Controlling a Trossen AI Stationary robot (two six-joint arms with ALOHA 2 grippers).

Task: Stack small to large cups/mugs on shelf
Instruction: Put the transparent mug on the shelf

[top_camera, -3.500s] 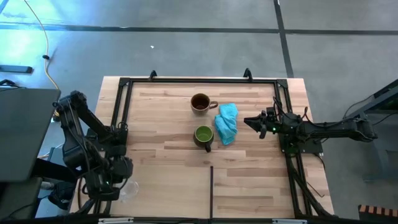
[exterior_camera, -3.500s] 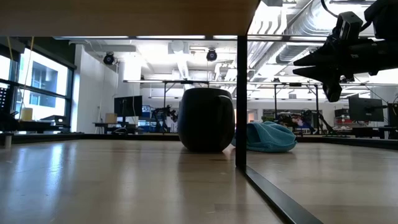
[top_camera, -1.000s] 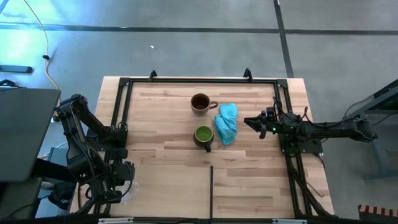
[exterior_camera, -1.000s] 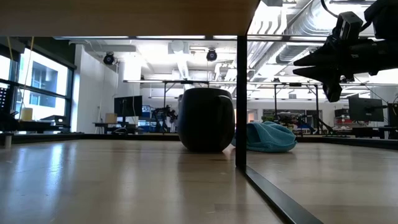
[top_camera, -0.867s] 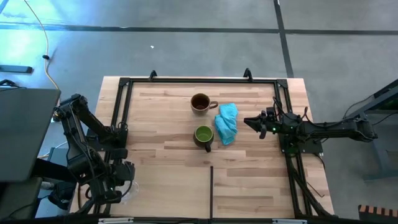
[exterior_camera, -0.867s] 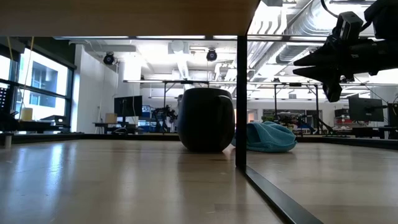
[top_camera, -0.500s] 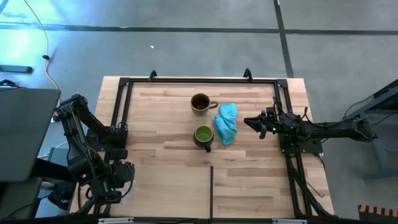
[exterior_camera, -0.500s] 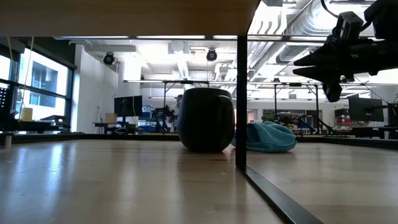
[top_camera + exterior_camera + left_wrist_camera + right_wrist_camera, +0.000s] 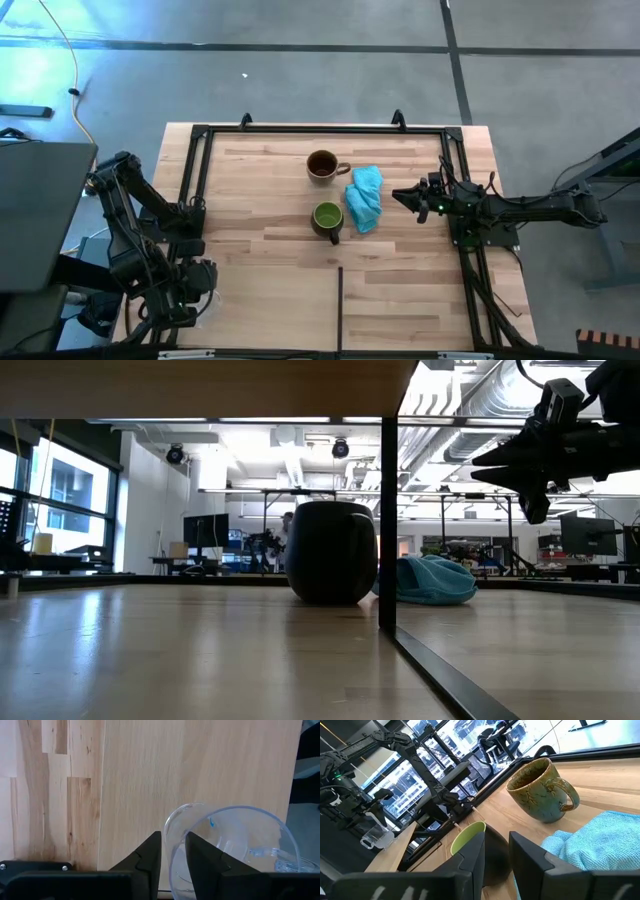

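Observation:
The tiny clear cup [image 9: 235, 840] sits at the wooden shelf panel's [image 9: 260, 240] near left corner, in my left gripper [image 9: 200, 285], which is partly open; it also shows in the right wrist view [image 9: 374, 837]. The green mug [image 9: 327, 216] stands upright at the panel's middle. The brown mug [image 9: 322, 165] stands upright behind it, handle toward the right. My right gripper [image 9: 397, 194] hovers partly open and empty above the panel's right side, pointing at the mugs. My left gripper straddles the clear cup's wall at its rim [image 9: 170, 827], one finger inside the cup and one outside. The fingers come from above, pointing down. The cup stays mouth up; whether its base touches the panel I cannot tell.
A light-blue cloth [image 9: 364, 197] lies crumpled right of the two mugs, between them and my right gripper. Black frame rails [image 9: 195, 180] run along the panel's left, far and right sides. A thin dark seam [image 9: 340, 305] runs from the near edge.

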